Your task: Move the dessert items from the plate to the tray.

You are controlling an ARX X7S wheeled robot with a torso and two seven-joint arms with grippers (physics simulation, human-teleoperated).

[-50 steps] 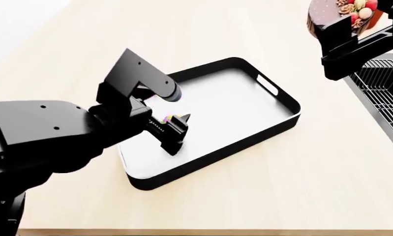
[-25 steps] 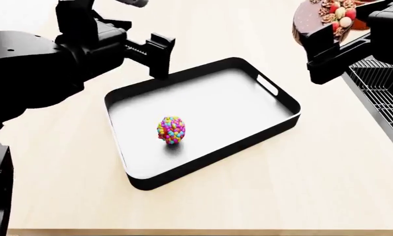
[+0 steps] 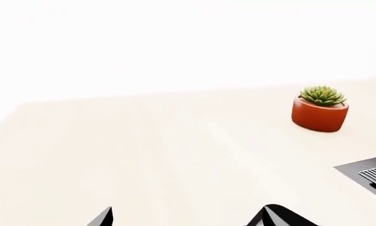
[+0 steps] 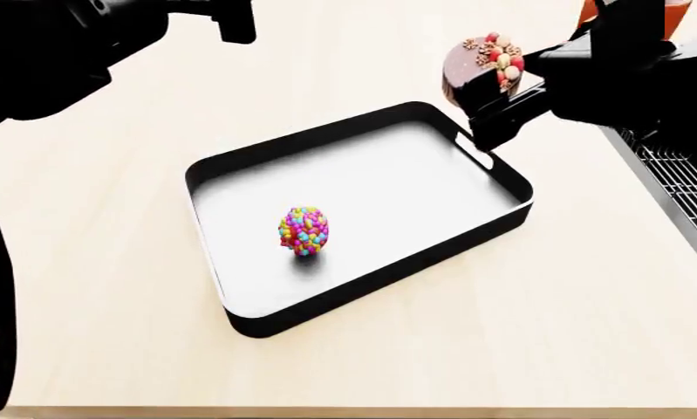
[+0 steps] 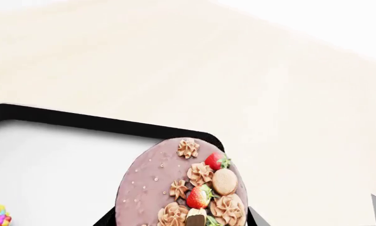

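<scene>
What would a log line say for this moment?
candy ball: in tray | right gripper: holding chocolate cake | left gripper: open

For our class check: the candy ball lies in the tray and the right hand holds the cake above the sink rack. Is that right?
Not quite. The candy ball does lie in the tray, but the head view shows the right hand holding the cake over the tray's far corner, not the rack.
</scene>
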